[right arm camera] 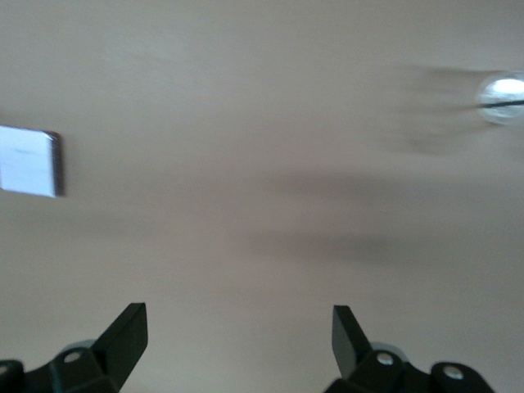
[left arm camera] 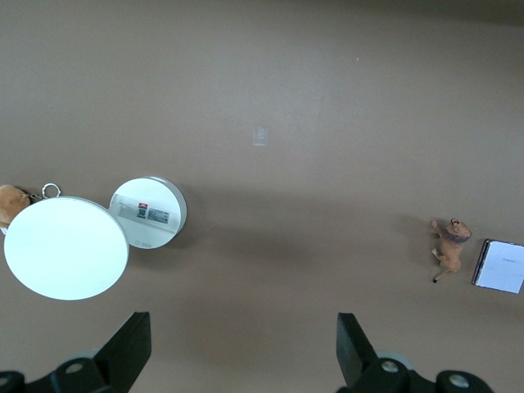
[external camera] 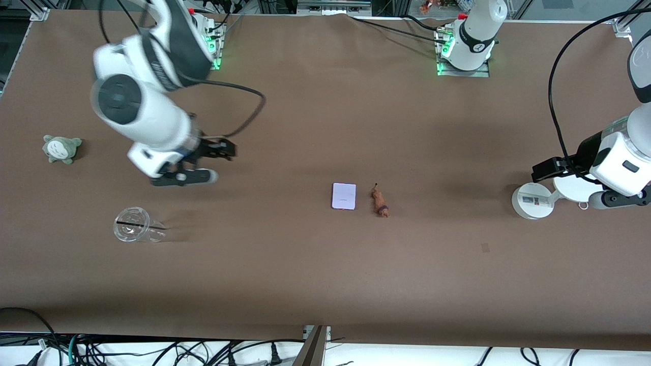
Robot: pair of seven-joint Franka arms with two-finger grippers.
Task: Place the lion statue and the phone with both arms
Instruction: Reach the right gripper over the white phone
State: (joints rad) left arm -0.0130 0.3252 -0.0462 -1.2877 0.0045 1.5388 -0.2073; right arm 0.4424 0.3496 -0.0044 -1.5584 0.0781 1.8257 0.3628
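The phone point(external camera: 344, 196), a pale lavender-white slab, lies flat near the table's middle. The lion statue point(external camera: 380, 202), small and orange-brown, lies right beside it toward the left arm's end. Both show in the left wrist view, the lion statue point(left arm camera: 449, 246) and the phone point(left arm camera: 499, 266). The phone's edge shows in the right wrist view point(right arm camera: 29, 160). My right gripper point(external camera: 228, 149) is open and empty over bare table toward the right arm's end. In its own view point(right arm camera: 237, 336) only table lies between the fingers. My left gripper point(external camera: 540, 170) is open and empty point(left arm camera: 241, 344) over the table beside a white stand.
A white round-based stand point(external camera: 531, 201) with a second white disc point(left arm camera: 65, 246) stands at the left arm's end; a tan-orange plush point(left arm camera: 10, 203) peeks out beside it. A grey-green plush point(external camera: 61, 148) and a clear plastic cup point(external camera: 135, 231) standing upright are at the right arm's end.
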